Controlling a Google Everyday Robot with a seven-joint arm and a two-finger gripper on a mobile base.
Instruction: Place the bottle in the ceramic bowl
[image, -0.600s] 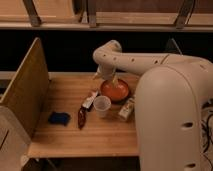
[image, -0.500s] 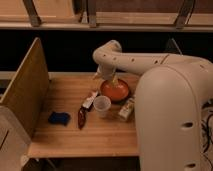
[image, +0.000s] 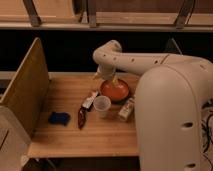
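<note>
The ceramic bowl (image: 115, 90) is orange-red and sits mid-table. The bottle (image: 126, 109), pale with a yellowish-tan label, stands on the table just right of the translucent white cup (image: 102, 106) and in front of the bowl's right side. My gripper (image: 107, 76) hangs at the end of the white arm, over the bowl's far left rim. It is apart from the bottle, which lies on the other side of the bowl.
A dark red-brown elongated object (image: 81, 117) and a small white packet (image: 91, 99) lie left of the cup. A blue sponge-like object (image: 59, 118) lies further left. A tall wooden panel (image: 25, 90) walls the table's left side. The robot's white body (image: 170, 120) fills the right.
</note>
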